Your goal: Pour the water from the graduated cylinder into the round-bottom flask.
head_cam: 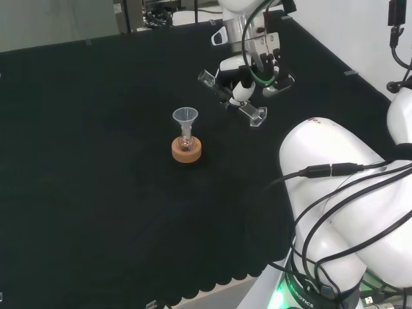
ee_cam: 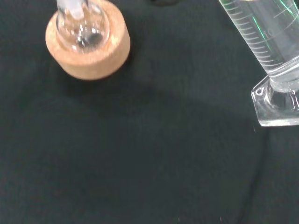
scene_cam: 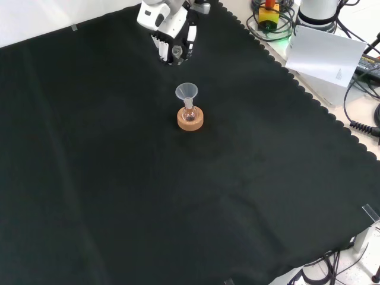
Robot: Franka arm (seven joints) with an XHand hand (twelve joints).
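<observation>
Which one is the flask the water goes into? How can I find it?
Look at the middle of the black cloth. There sits a round cork ring, and the small clear flask rests in it. It alone has a funnel standing in its neck.

The bench wears a plain black cloth (scene_cam: 119, 178) with a scalloped edge. On it, a tan cork ring stand (head_cam: 187, 151) carries a small clear glass round-bottom flask (ee_cam: 83, 29) topped by a clear funnel (head_cam: 185, 116). The black and white hand (scene_cam: 174, 37) grips a clear graduated cylinder (ee_cam: 271, 42) ruled with fine pale lines.
</observation>
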